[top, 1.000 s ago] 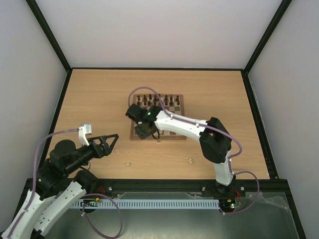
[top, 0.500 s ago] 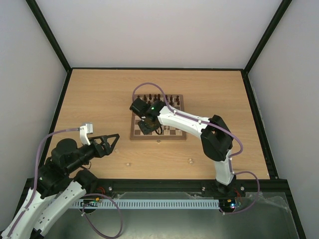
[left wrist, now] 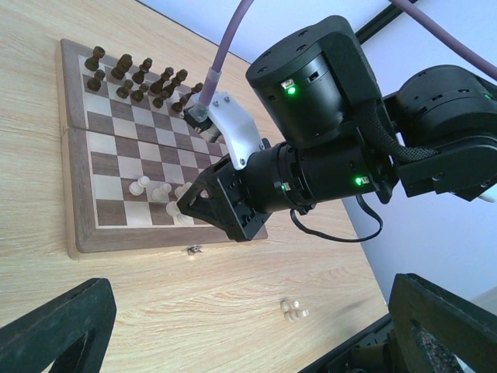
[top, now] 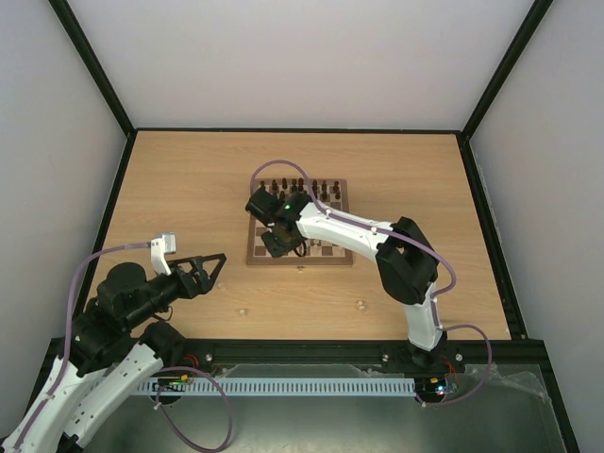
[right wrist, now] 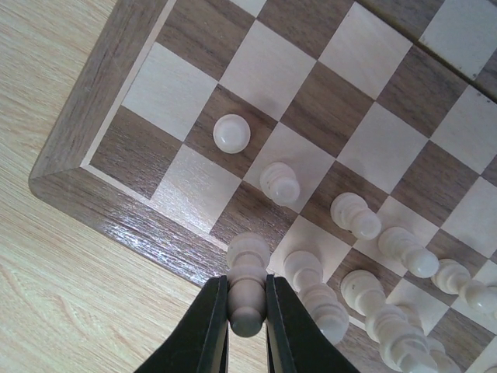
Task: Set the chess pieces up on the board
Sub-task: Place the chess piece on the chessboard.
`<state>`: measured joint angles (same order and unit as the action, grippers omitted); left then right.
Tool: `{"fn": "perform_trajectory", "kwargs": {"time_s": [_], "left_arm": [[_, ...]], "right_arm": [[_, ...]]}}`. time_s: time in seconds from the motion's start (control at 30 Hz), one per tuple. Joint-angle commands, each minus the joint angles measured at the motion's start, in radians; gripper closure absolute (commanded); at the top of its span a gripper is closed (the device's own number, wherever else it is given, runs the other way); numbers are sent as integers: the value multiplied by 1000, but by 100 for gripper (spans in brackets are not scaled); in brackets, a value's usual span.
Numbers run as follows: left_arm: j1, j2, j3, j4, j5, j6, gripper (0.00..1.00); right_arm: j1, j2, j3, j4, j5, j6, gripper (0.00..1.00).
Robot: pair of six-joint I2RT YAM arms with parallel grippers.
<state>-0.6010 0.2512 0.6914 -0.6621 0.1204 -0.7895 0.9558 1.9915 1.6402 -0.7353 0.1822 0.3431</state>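
The left arm [top: 104, 382] and right arm [top: 344, 234] have white shells, black cylindrical joints and a lilac cable [left wrist: 231, 35] looping along each. Green lights [left wrist: 291, 89] dot the right one's black wrist [left wrist: 318, 54]; the right gripper [right wrist: 246, 291] has black fingers [right wrist: 208, 326].

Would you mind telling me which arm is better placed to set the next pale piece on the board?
Right: the right gripper is shut on a pale piece over the edge of the board, beside pale pieces already standing. The left gripper hangs open and empty, off the board.

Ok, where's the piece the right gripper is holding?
Bottom centre of the right wrist view: the pale piece sits pinched in the right gripper over the board's edge row, beside other pale pieces.
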Motion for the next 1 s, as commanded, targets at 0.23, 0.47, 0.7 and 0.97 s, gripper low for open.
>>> {"fn": "perform_trajectory", "kwargs": {"time_s": [0.23,0.47,0.7,0.97], "left_arm": [[-1,4,14,17,-13,15,1],[0,4,12,16,-18,19,1],[0,3,8,19,-18,18,1],[0,3,5,20,-18,18,1]], "right_arm": [[-6,64,-7,-28,-15,-21,92],[-9,67,-5,-27,-15,-24,92],[-12,72,-8,-25,-15,-25,92],[-15,75,-6,-23,-19,-29,86]]}}
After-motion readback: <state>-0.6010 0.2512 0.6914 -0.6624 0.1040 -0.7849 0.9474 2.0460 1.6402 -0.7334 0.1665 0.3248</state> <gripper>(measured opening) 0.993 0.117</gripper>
